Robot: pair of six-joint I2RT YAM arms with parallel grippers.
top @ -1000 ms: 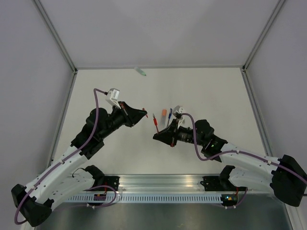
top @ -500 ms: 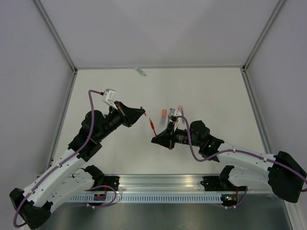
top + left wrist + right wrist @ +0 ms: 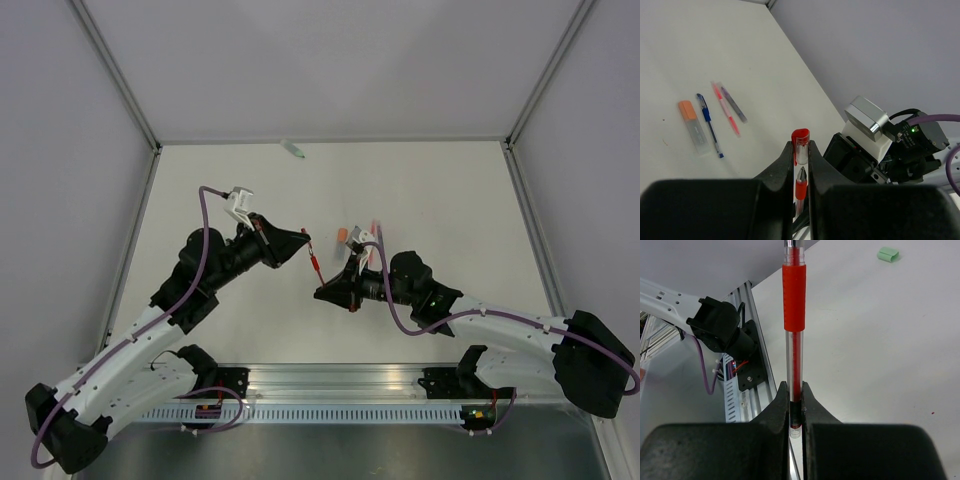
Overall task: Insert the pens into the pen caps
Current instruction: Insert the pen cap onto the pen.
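My left gripper (image 3: 303,241) is shut on a red pen cap (image 3: 801,142), its open end facing down toward the pen. My right gripper (image 3: 322,290) is shut on the rear end of a red pen (image 3: 793,330). In the left wrist view the pen's tip (image 3: 801,175) sits just below the cap, between my left fingers (image 3: 785,170), in line with it and a short gap away. On the table lie an orange cap (image 3: 687,110), a blue pen (image 3: 708,126), a salmon pen (image 3: 725,107) and a dark grey pen (image 3: 734,104). A mint green cap (image 3: 888,254) lies far back.
The mint cap (image 3: 293,149) lies near the back wall. The orange cap (image 3: 342,235) and salmon pen (image 3: 377,227) lie just behind my right arm. A metal rail (image 3: 340,385) runs along the near edge. Walls close the table's sides.
My left gripper stayed almost still with the red cap, near the pen. My right gripper moved slightly down, so pen tip and cap are now almost touching.
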